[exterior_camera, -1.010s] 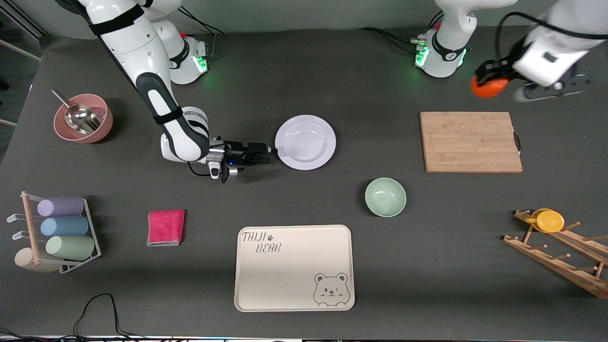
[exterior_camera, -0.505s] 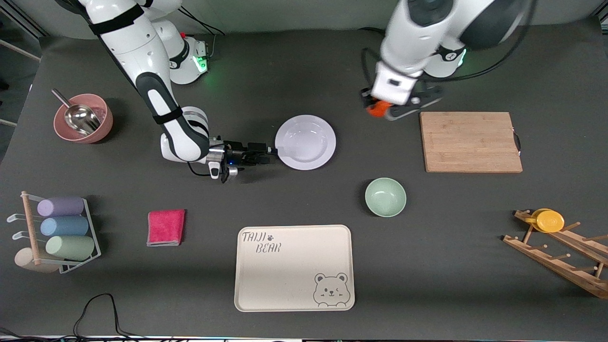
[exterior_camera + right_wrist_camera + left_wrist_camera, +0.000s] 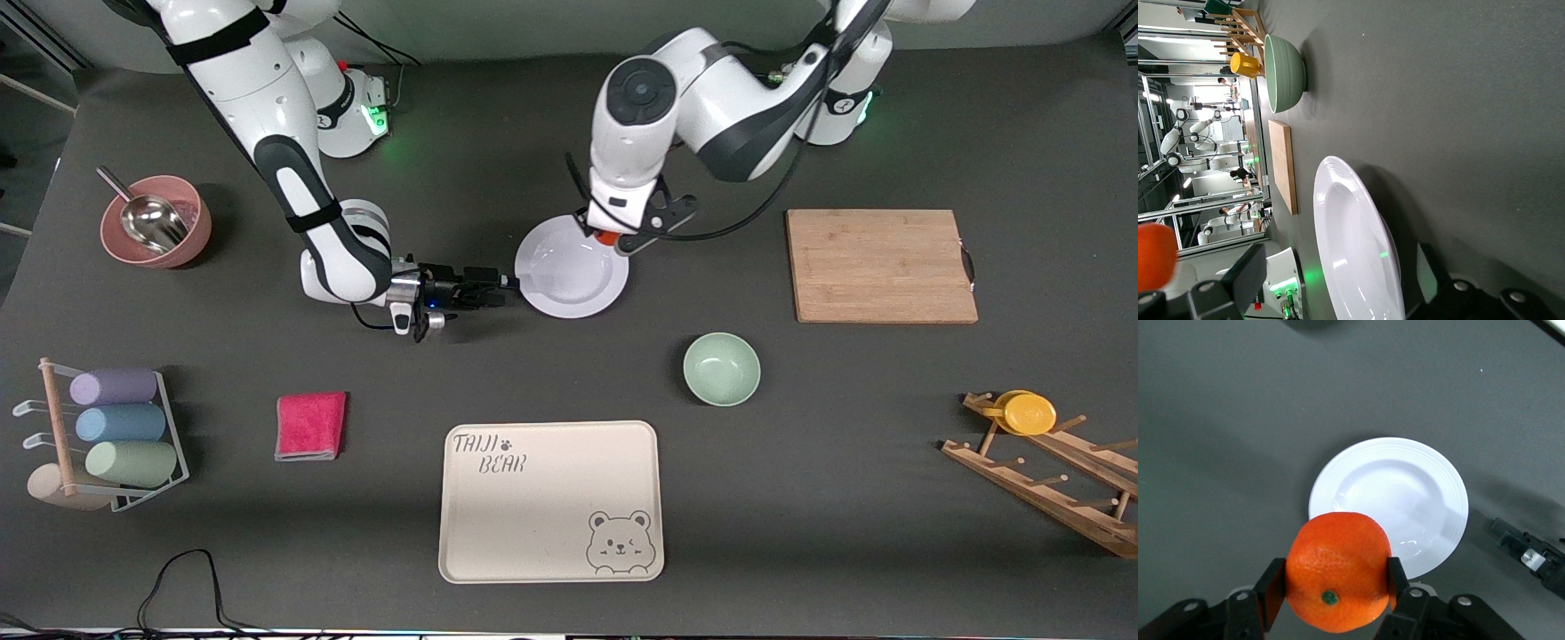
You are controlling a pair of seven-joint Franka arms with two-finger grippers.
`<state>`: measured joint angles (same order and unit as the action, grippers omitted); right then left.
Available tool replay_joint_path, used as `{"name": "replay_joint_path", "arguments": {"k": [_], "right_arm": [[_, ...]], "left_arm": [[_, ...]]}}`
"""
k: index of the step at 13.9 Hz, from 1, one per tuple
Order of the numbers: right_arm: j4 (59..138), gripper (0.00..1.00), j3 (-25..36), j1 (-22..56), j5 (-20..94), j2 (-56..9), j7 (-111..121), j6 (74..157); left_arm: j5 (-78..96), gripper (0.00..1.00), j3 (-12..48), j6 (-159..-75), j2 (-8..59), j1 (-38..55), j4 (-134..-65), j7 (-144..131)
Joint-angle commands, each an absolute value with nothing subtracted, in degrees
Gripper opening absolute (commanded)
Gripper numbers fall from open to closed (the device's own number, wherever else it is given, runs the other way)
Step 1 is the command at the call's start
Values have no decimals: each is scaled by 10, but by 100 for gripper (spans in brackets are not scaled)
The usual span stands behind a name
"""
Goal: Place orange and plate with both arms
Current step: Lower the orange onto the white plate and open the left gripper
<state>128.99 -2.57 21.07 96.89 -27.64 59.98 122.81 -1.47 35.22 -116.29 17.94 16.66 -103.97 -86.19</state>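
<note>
Working from the camera's edge of the table: the cream bear tray [image 3: 551, 500] lies empty nearest the front camera, with the mint-green bowl [image 3: 721, 368] farther from it, toward my left arm's end. Neither is touched.

Next comes the plate [image 3: 572, 267], resting flat on the dark table [image 3: 178, 551] at mid-table. My right gripper [image 3: 507, 283] sits low at the plate's rim on the side toward my right arm's end. In the right wrist view the rim [image 3: 1351, 253] runs between my two right fingers; whether they are pinching it or merely stand either side, I cannot tell.

My left gripper [image 3: 1331, 587] is over the part of the plate's rim toward my left arm's end. Its fingers are clamped on the orange [image 3: 1337, 571], one pad on each flank, stem dimple facing the wrist camera. The fruit is clear of the plate, in the air.

Assessment: the step in hand is carrying the orange in over the plate. The next move, as I judge it, calls for centring the fruit above the shallow well, lowering until it nearly touches, then parting my left fingers gently so it does not roll off. My right arm waits at the rim
</note>
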Motion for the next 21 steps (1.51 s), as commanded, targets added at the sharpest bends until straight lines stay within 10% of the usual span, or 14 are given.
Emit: {"name": "replay_joint_path", "arguments": {"k": [1, 12, 13, 14, 21], "right_arm": [[1301, 100, -26, 214, 988, -265, 617, 1232], [1303, 100, -33, 214, 1020, -277, 660, 1230], [1302, 100, -35, 214, 1020, -277, 660, 1230], [1303, 100, -36, 214, 1022, -277, 661, 1230], [1303, 100, -69, 218, 1079, -292, 716, 1237]], "left_arm": [[-55, 0, 347, -1208, 229, 192, -1026, -920], [-187, 0, 342, -1323, 353, 243, -1027, -1047], [-187, 39, 342, -1323, 353, 242, -1027, -1047], [-187, 99, 341, -1323, 353, 242, -1027, -1047], [-186, 100, 342, -1260, 322, 215, -1025, -1024]]}}
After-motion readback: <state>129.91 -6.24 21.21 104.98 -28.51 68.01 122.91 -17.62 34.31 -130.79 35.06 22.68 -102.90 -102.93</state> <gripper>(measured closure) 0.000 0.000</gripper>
